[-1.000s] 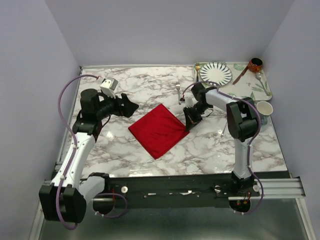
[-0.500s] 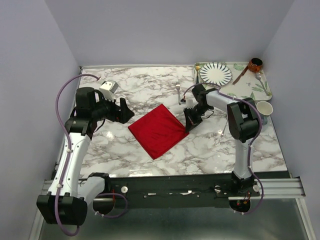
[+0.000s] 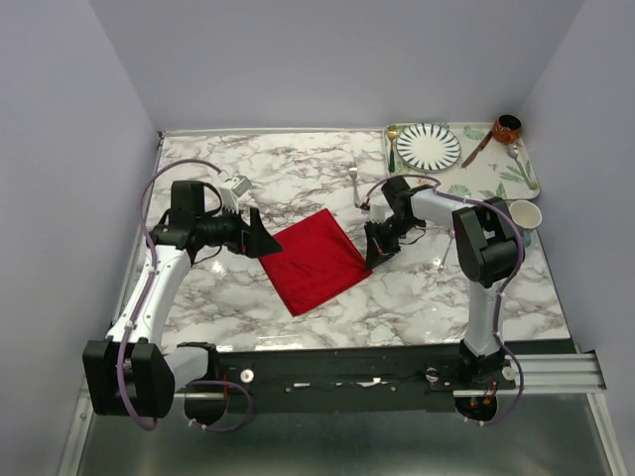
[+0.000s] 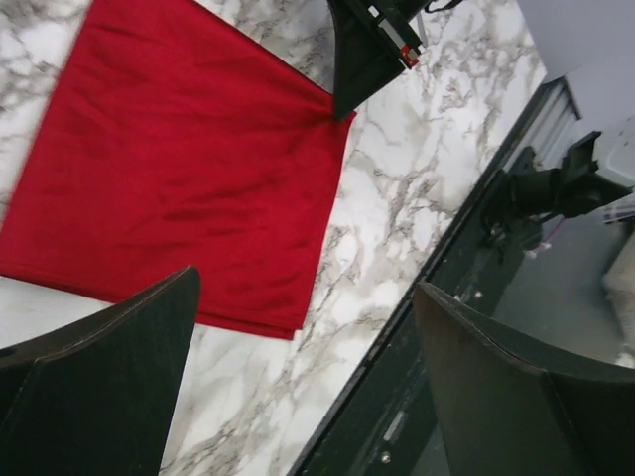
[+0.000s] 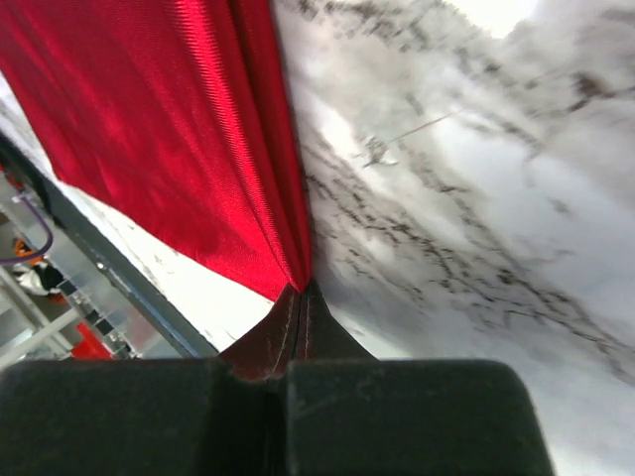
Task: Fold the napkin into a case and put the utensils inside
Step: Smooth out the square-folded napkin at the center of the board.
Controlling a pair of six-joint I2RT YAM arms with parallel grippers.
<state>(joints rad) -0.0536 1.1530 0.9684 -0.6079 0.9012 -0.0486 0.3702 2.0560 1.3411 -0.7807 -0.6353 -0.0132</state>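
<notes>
The red napkin (image 3: pixel 316 260) lies flat on the marble table as a tilted square, with a doubled edge along one side (image 4: pixel 189 169). My right gripper (image 3: pixel 375 253) is shut on the napkin's right corner, and the cloth (image 5: pixel 169 129) bunches into the closed tips (image 5: pixel 303 293). That pinch also shows in the left wrist view as a dark tip on the corner. My left gripper (image 3: pixel 263 243) hovers at the napkin's left corner, open, with nothing between its fingers (image 4: pixel 99 387). A silver fork (image 3: pixel 352 177) lies on the table beyond the napkin.
A patterned tray (image 3: pixel 496 178) at the back right carries a striped plate (image 3: pixel 428 146), a brown cup (image 3: pixel 507 127), a wooden utensil (image 3: pixel 476 149) and a gold spoon (image 3: pixel 392 139). A white cup (image 3: pixel 523 214) stands beside the tray. The table's front edge (image 4: pixel 397 327) is close.
My left arm has swung down and right, bringing its open gripper up to the napkin's left corner. The right gripper keeps its hold on the right corner; the napkin has shifted slightly.
</notes>
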